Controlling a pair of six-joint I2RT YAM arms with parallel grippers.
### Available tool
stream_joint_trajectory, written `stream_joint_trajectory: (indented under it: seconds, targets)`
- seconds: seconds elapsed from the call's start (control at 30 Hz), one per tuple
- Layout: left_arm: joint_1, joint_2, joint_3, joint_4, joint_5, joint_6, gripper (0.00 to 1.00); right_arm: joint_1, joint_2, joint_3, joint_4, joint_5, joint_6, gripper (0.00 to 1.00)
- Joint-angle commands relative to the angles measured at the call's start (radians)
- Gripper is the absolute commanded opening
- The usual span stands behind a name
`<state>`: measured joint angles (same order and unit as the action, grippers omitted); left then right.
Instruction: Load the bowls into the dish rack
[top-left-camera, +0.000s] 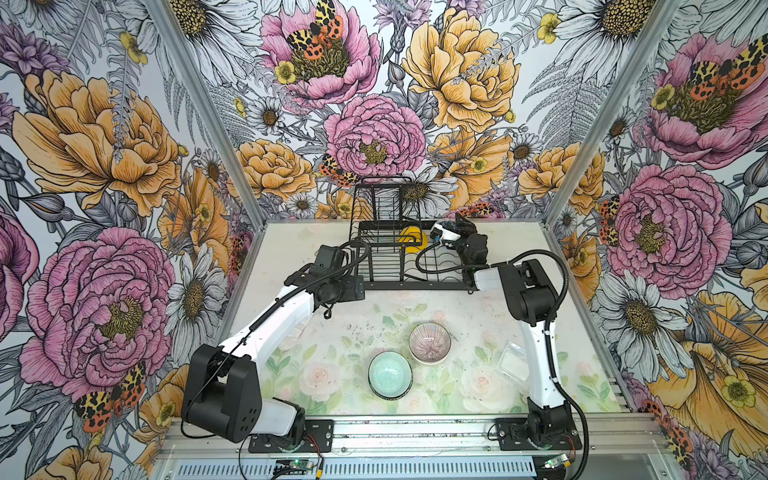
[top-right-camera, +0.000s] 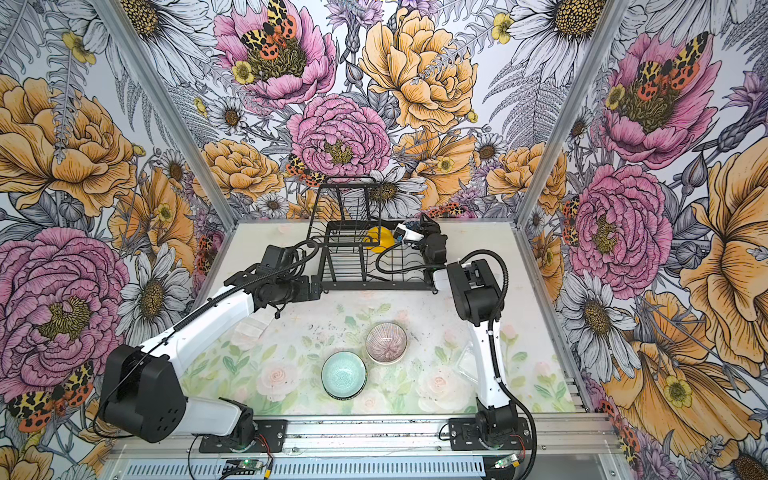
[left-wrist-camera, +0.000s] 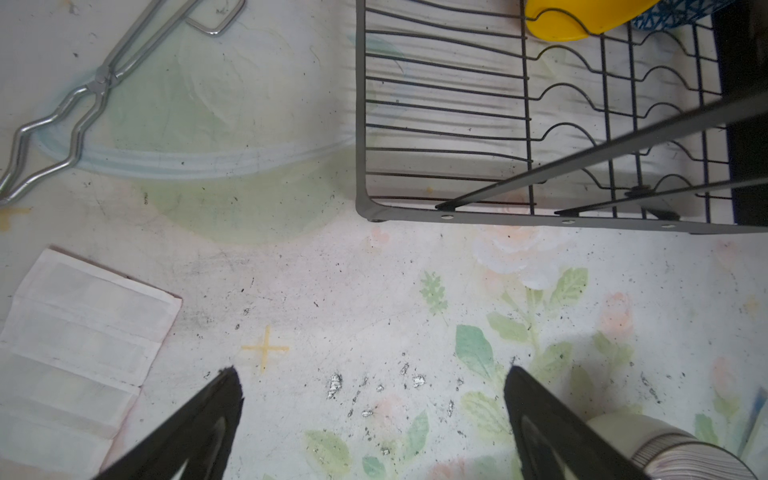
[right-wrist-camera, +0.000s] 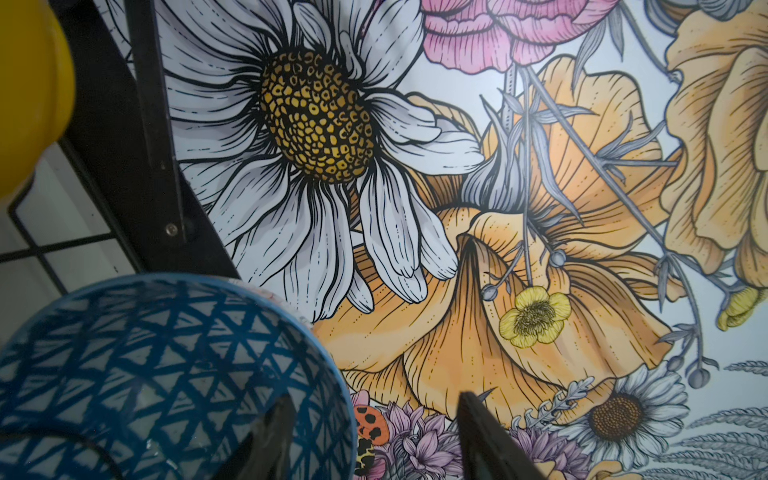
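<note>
The right gripper (right-wrist-camera: 376, 399) stands at the far right end of the rack (top-left-camera: 415, 286), upper middle in both top views. Its fingers are spread. In the right wrist view one finger is inside the blue bowl (right-wrist-camera: 145, 365) and the other outside, and the rim passes between them with no pinch that I can see. This bowl sits in the rack next to the yellow bowl (top-left-camera: 412, 242). I judge the gripper must draw straight away, or the inner finger can catch the rim.

Two bowls lie on the table (top-left-camera: 478, 316), lower middle of the top views: the striped bowl (top-left-camera: 430, 343) and the teal bowl (top-left-camera: 390, 374). They are very close, but I cannot tell if they touch. Being round, they have no long axis.

The left gripper (left-wrist-camera: 374, 386), fingers wide apart and empty, hovers by the rack's front left corner. The striped bowl is just beside one finger, so the left arm seems nearer. Tongs (left-wrist-camera: 83, 95) and a folded cloth (left-wrist-camera: 75, 345) lie on its other side, and a clear tub (top-left-camera: 513, 361) lies near the right arm. None blocks the way.
</note>
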<state>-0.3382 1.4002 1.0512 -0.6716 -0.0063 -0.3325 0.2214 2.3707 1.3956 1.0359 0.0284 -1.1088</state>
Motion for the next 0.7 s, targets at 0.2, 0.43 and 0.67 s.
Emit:
stream_joint_trajectory:
  seconds: [0.2, 0.43, 0.67]
  targets:
    - [-0.008, -0.038, -0.013, 0.024, 0.008, 0.012, 0.99, 0.006, -0.118, -0.082, 0.028, 0.026, 0.067, 0.99]
    - [-0.023, -0.053, -0.029, 0.042, 0.005, 0.004, 0.99, 0.047, -0.213, -0.161, 0.053, 0.112, 0.114, 0.99]
    - [-0.053, -0.081, -0.049, 0.047, -0.010, -0.004, 0.99, 0.088, -0.395, -0.312, 0.036, 0.200, 0.229, 0.99]
